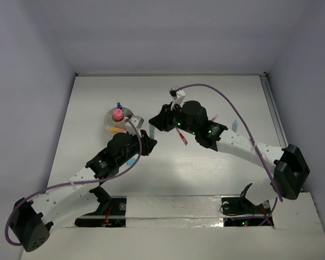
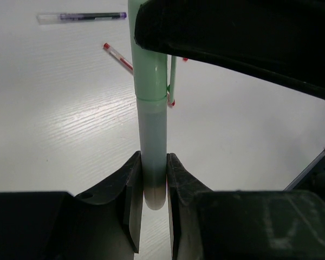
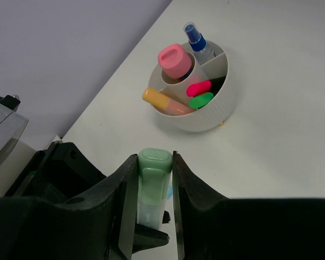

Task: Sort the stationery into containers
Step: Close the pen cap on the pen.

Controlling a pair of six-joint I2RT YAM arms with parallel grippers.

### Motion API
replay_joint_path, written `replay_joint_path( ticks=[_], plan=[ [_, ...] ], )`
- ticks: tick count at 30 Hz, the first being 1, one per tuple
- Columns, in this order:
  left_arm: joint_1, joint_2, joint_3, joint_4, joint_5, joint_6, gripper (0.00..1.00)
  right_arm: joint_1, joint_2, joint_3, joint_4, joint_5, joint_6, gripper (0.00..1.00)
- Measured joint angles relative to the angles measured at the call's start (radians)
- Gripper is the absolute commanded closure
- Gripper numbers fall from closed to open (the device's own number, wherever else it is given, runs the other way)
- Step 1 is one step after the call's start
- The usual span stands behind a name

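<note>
Top view: the green marker (image 1: pixel 151 130) is just beside the white cup (image 1: pixel 107 116), at its 3 o'clock.

Left wrist view: the left pincer (image 2: pixel 153 179) is clamped tight on the marker's pale barrel end. A red pen (image 2: pixel 119 57) and a black pen (image 2: pixel 81 17) lie on the desk (image 2: pixel 54 135) at 11 o'clock.

Right wrist view: the right pincer (image 3: pixel 154 168) grips the marker's green cap, with the cup at 12 o'clock.

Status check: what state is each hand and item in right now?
green marker: capped, gripped at both ends.
left hand: shut on its barrel end.
right hand: shut on its cap end.
white cup: upright, markers inside.
red pen: lying on table.
dark pen: lying on table.
</note>
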Motion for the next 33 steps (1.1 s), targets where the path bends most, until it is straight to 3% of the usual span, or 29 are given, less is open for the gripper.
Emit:
replay_joint_path(
  ticks=[13,27,28,29,31,32,33],
  plan=[
    [-0.011,-0.001,0.027,-0.179,0.005,0.045,1.0,0.04,-0.012,-0.195,0.237,0.016,0.073,1.0],
    [-0.011,0.029,0.097,-0.283,0.001,0.067,1.0,0.056,-0.013,-0.258,0.359,0.063,0.119,1.0],
    [-0.011,0.029,0.1,-0.283,0.003,0.064,0.97,0.058,-0.016,-0.254,0.353,0.074,0.122,1.0],
    [-0.011,0.029,0.103,-0.283,0.004,0.06,0.86,0.061,-0.02,-0.247,0.343,0.092,0.124,1.0],
    [-0.011,0.022,0.107,-0.277,0.002,0.053,0.72,0.073,-0.027,-0.223,0.307,0.127,0.127,1.0],
    [-0.008,0.012,0.11,-0.246,-0.019,0.045,0.59,0.081,-0.031,-0.206,0.262,0.127,0.126,1.0],
    [0.0,-0.002,0.124,-0.23,-0.024,0.042,0.54,0.102,-0.035,-0.201,0.212,0.158,0.125,1.0]
  ],
)
